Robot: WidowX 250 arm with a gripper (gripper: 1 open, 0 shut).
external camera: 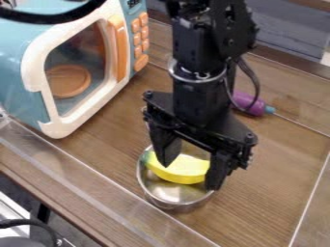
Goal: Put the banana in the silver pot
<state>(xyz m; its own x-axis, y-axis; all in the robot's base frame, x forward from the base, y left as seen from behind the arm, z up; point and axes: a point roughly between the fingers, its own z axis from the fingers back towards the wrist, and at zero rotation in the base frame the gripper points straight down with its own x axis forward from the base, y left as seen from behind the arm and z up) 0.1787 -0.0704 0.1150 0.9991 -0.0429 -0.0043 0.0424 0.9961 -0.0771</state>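
Wooden table (290, 145) is seen across the frame, with a toy microwave (71, 60) set at the upper left. Just below centre, the gripper (188, 172) is pointed straight down over the silver pot (161, 189), its jaws spread wide and clasping nothing. Inside the pot, the banana (179, 170) is laid between the fingers. A purple eggplant (252, 105) is placed right of centre.

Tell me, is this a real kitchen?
Probably a pretend one: a blue-and-cream toy microwave, a small shiny steel pot holding a yellow plastic banana, and a purple toy eggplant on a wooden table.
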